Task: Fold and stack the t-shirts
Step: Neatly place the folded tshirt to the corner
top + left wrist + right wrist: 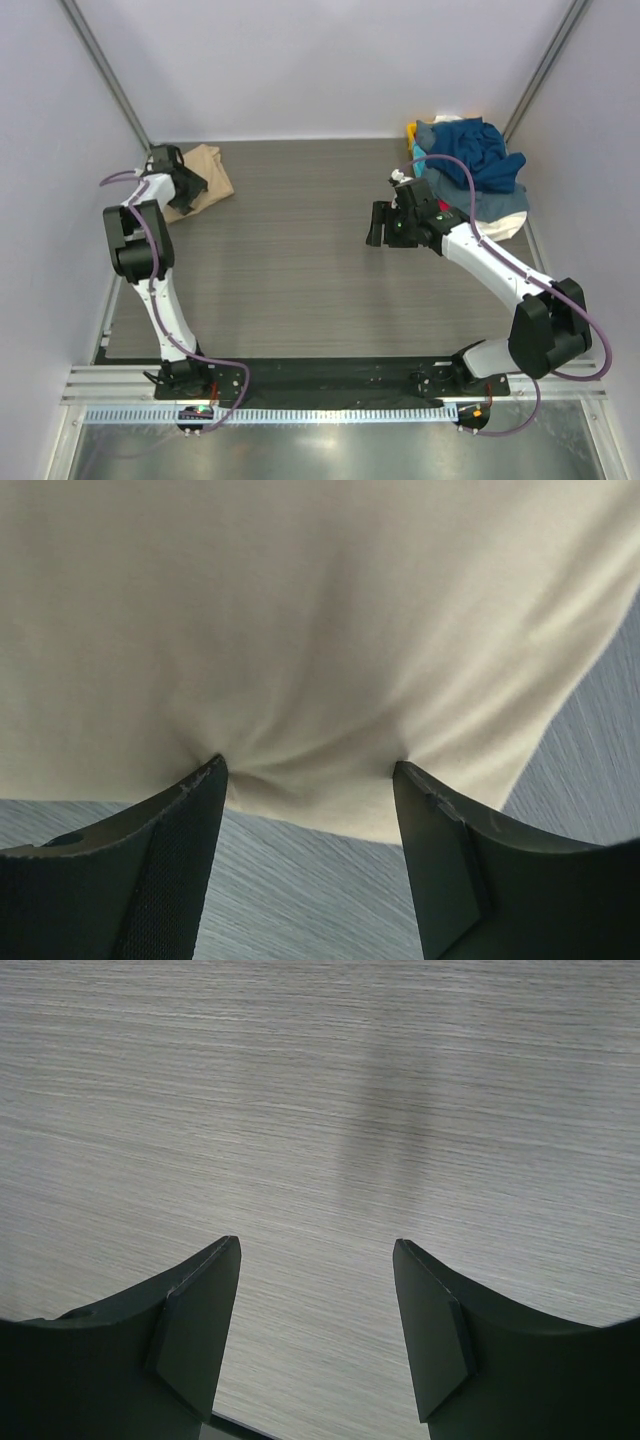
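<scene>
I work in a robot lab cell. Plain white walls (330,60) box in my grey wood-grain table (300,260), and metal posts (105,70) run up the corners. My arm bases are bolted by an aluminium rail (330,395), with purple cables (213,359) trailing.

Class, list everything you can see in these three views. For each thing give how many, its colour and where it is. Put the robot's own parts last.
tan t-shirt: one, beige, far left corner of the table, folded.
heap of t-shirts: count unclear, navy blue on top with grey-blue, white, yellow and teal showing, far right corner.
table: one, grey wood grain, beneath everything.
left arm and right arm: two, white and black, bases at the near edge.
left hand: one, black, open, fingertips pressing into the tan t-shirt's edge.
right hand: one, black, open, over bare table right of centre, holding nothing.
</scene>
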Controlling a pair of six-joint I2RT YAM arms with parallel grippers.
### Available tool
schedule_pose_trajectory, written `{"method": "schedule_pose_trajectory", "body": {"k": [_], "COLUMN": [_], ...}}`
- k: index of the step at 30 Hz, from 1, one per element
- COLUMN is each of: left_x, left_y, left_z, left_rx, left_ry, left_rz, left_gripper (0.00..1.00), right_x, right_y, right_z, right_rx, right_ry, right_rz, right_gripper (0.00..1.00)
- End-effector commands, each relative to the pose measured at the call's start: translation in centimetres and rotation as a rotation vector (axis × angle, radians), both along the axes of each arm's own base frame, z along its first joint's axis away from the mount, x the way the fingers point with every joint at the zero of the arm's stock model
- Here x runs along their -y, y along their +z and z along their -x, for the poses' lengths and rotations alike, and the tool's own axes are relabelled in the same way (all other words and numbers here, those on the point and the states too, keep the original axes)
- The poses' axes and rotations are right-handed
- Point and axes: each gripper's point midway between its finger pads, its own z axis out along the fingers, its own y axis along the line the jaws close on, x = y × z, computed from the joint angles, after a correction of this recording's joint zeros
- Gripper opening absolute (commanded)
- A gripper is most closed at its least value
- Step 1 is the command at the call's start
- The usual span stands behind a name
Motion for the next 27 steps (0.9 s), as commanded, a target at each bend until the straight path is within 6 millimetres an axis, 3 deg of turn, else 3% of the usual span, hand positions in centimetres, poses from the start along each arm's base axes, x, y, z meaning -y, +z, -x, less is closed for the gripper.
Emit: {"method": "schedule_pose_trajectory", "body": {"k": [1, 3, 4, 10, 11, 14, 20, 21, 26, 27], "left_x": [-0.8, -1.1, -1.5, -6.0, -6.6, -7.7, -9.9, -10.3, -9.0, -8.5], "left_y": [0.3, -0.1, -0.7, -1.8, -3.1, -2.2, 3.3, 5.1, 10.1, 11.8], "left_z": [0.1, 0.1, 0.1, 0.5, 0.7, -0.2, -1.6, -2.2, -2.3, -1.7], "left_rx": [0.018, -0.002, -0.036, -0.207, -0.248, -0.222, -0.16, -0.139, -0.055, -0.019], "left_ry": [0.056, 0.025, -0.028, -0.172, -0.202, -0.219, -0.162, -0.158, -0.143, -0.137], "left_rz": [0.001, -0.027, -0.059, -0.311, -0.331, -0.324, -0.437, -0.454, -0.407, -0.398], "left_gripper": [0.69, 0.68, 0.61, 0.57, 0.56, 0.55, 0.64, 0.65, 0.72, 0.72], "right_x": [-0.2, -0.2, -0.2, -0.2, -0.3, -0.4, -0.5, -0.5, -0.8, -0.9], "right_y": [1.7, 1.6, 1.6, 1.3, 1.3, 1.2, 1.1, 1.1, 1.7, 1.8], "right_z": [-0.6, -0.6, -0.5, -0.4, -0.5, -0.6, -0.9, -1.0, -1.7, -1.9], "right_rx": [0.059, 0.06, 0.056, 0.05, 0.05, 0.048, 0.047, 0.047, 0.064, 0.068], "right_ry": [-0.003, -0.001, -0.001, 0.0, 0.003, 0.007, 0.013, 0.015, 0.006, 0.005], "right_rz": [-0.02, -0.019, -0.02, -0.018, -0.019, -0.018, -0.01, -0.01, -0.022, -0.025], "right_gripper": [0.68, 0.68, 0.68, 0.69, 0.68, 0.68, 0.68, 0.68, 0.69, 0.68]}}
